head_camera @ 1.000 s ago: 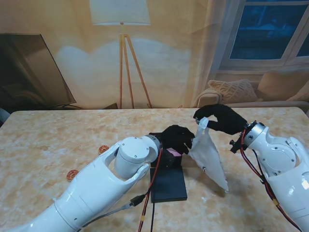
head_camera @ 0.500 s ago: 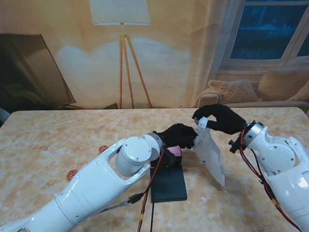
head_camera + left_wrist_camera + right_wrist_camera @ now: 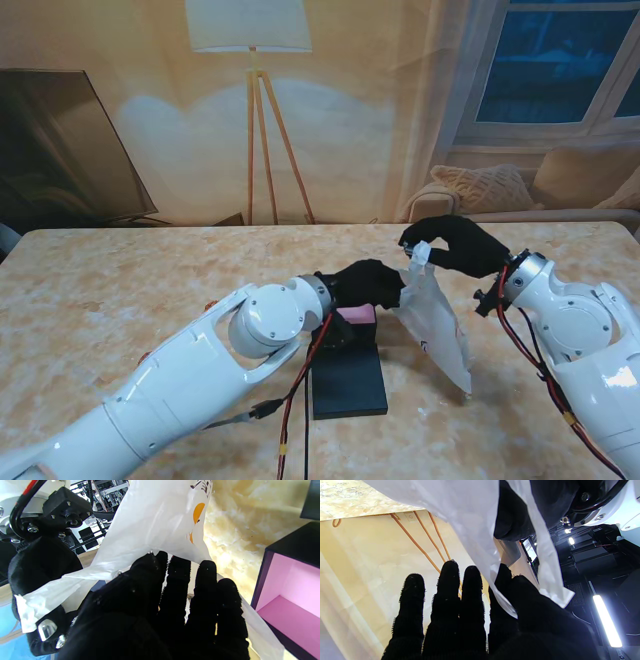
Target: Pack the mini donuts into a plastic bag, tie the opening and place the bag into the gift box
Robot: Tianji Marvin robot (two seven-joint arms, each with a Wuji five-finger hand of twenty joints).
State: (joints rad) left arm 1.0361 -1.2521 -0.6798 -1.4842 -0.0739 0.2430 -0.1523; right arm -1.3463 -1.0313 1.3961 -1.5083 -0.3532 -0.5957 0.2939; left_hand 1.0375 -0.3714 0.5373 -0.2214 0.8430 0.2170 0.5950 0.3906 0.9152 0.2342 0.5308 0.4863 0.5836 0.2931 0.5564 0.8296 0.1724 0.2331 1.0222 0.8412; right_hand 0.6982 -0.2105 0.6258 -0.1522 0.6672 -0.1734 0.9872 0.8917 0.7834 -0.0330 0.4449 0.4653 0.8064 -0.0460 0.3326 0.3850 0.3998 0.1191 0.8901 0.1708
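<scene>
Two gloved hands holding a white plastic bag above a marble-patterned table.

The table (image 3: 90,290) carries a black gift box (image 3: 348,375) with a pink inside, standing open near the middle of the table toward its near edge. The bag (image 3: 435,325) hangs in the air just right of the box, its lower corner close to the table top. The right hand (image 3: 452,245) pinches the bag's top edge between thumb and forefinger, its other fingers straight and somewhat spread. The left hand (image 3: 368,283) reaches over the box, its fingers slightly spread at the bag's left side; whether it grips the plastic cannot be told.
</scene>
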